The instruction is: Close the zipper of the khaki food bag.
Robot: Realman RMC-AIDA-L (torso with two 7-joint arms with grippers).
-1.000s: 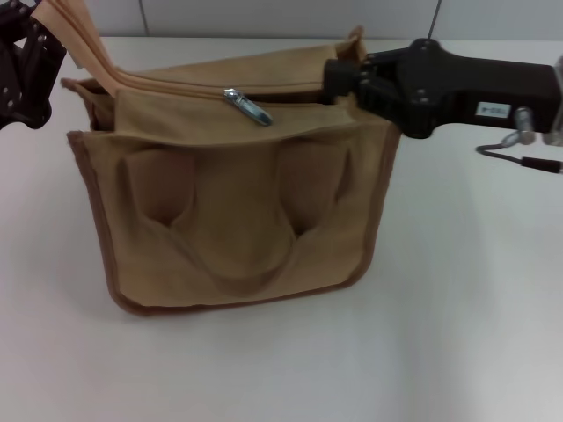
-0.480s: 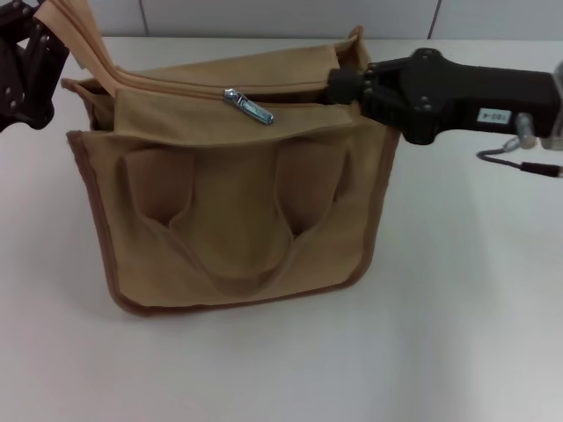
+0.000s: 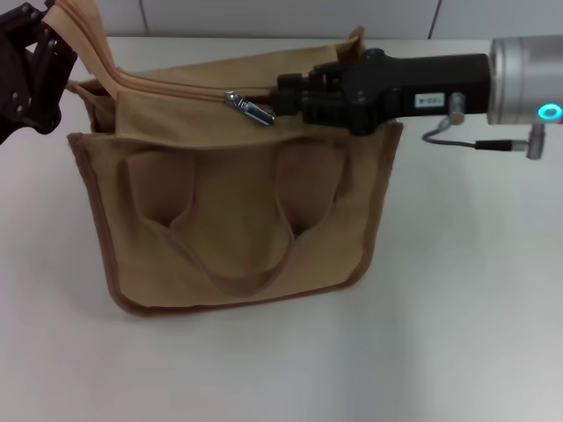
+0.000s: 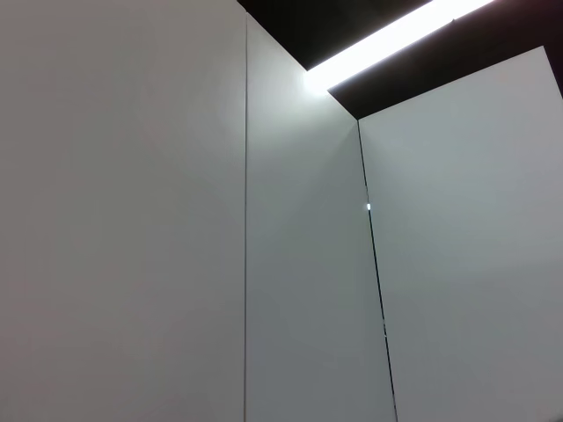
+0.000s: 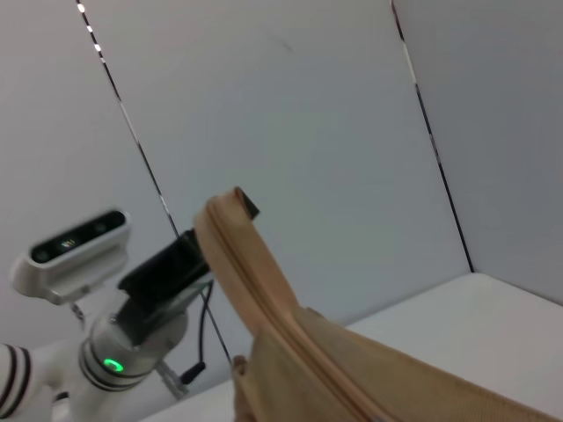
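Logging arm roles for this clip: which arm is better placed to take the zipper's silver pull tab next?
Right. The black right gripper sits just beside the silver metal pull tab; the left gripper holds up the tan canvas bag's far end.

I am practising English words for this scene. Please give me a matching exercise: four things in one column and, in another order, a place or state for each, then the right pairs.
Things
1. silver slider
2. right gripper
3. left gripper
4. looped handle

Places or states
a. hangs down the front of the khaki food bag
b. holds up the raised end of the zipper tape, at the bag's left
c. lies over the bag's top, tips next to the slider
d. sits partway along the zipper

Pairs: 1-d, 2-c, 3-b, 4-a
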